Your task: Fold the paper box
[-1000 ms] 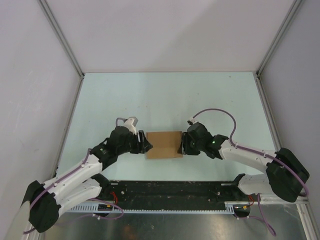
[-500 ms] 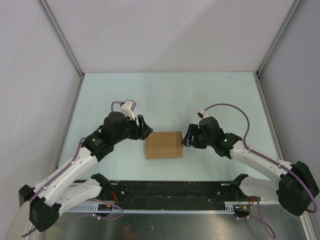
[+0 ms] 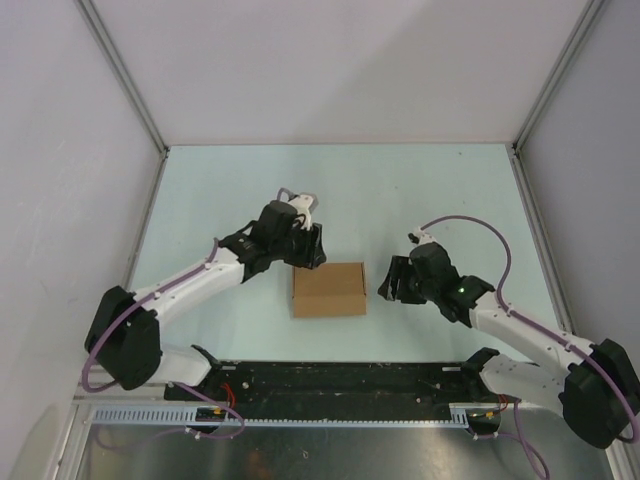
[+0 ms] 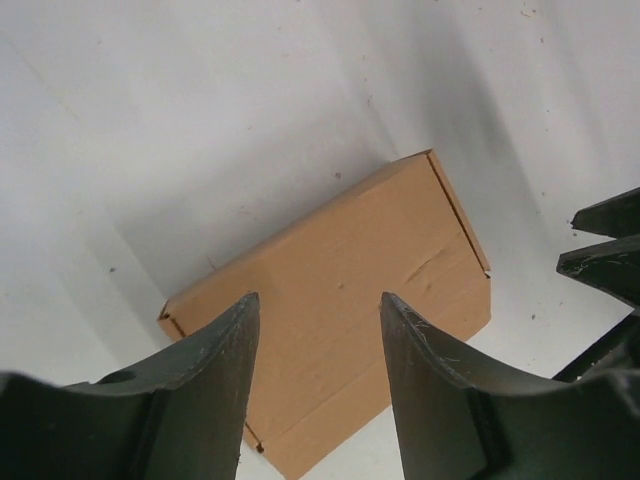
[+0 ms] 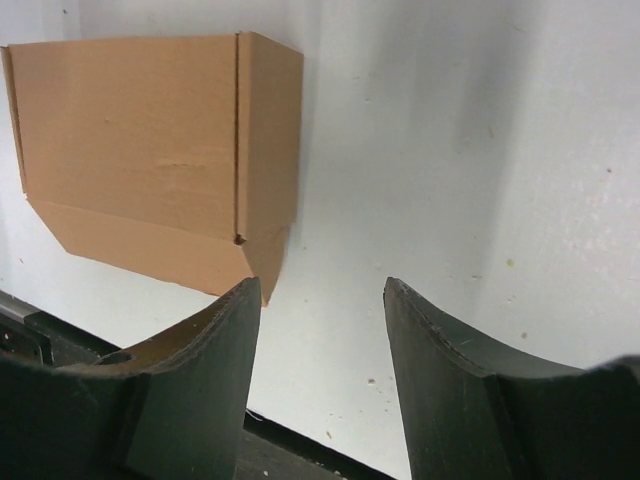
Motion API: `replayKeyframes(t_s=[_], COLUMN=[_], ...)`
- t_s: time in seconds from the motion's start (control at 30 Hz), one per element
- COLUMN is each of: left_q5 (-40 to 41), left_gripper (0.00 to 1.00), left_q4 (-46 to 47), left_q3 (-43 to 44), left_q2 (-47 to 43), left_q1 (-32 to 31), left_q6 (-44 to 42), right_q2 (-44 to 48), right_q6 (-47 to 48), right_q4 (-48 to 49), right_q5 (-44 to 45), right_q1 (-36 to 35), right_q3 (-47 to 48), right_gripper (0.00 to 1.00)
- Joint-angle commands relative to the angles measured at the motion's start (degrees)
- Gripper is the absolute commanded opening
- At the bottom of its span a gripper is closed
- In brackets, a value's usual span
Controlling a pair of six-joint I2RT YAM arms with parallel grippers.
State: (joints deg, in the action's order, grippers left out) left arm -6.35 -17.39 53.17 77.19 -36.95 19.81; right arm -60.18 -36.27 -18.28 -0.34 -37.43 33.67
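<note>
Brown paper box (image 3: 328, 289) lying closed and flat on a pale table (image 3: 430, 190), flanked by two open robot grippers.

The box is folded into a small rectangular carton and is set toward the near side of the table, roughly midway between the two arms. The left gripper (image 4: 316, 305) is held over the box's far left corner, its fingers spread wide with nothing between them; through that gap, in the left wrist view, the carton's top face is seen. The right gripper (image 5: 320, 292) is placed just beside the box's right end, apart from it, its fingers likewise spread and nothing grasped. In the right wrist view the box's end panel is seen shut, with a slanted lower edge. A black base rail (image 3: 340, 380) is seen along the table's near edge.
</note>
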Motion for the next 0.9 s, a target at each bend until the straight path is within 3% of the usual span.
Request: replayKeyframes(t_s=[0.0,0.1,0.27,0.37,0.5,0.7,0.87], left_q5=[-1.9,-2.8,-4.3,-3.2,-6.2,-9.9,-12.6], left_gripper=[0.56,0.57,0.73,0.76,0.76,0.67,0.63], left_q4=[7.5,10.3,17.2,21.2,23.2,23.4,23.8], left_q3=[4.0,4.6,-0.7,-1.8,-1.4,0.2,-0.7], left_q2=[2.1,4.6,4.2,5.5,9.2,14.7,15.8], left_q1=[-2.4,-2.7,-2.7,-2.2,-1.0,0.3,0.7], left_q6=[-6.6,-11.2,-18.8,-21.7,-22.5,-22.3,-22.4], right_q2=[4.8,6.0,7.4,9.0,11.7,16.7,16.0], right_q6=[0.6,0.0,0.0,0.6,1.0,-1.2,-2.8], right_q4=[2.5,3.5,3.6,2.5,2.4,2.9,7.1], right_q5=[-0.8,-2.6,-5.1,-6.0,-6.5,-4.8,-2.8], right_q1=[1.0,1.5,1.7,1.6,1.3,-0.3,-5.9], right_q3=[-2.6,-4.0,-5.0,-5.4,-6.4,-8.0,-8.4], right_gripper=[0.57,0.57,0.57,0.59,0.61,0.58,0.56])
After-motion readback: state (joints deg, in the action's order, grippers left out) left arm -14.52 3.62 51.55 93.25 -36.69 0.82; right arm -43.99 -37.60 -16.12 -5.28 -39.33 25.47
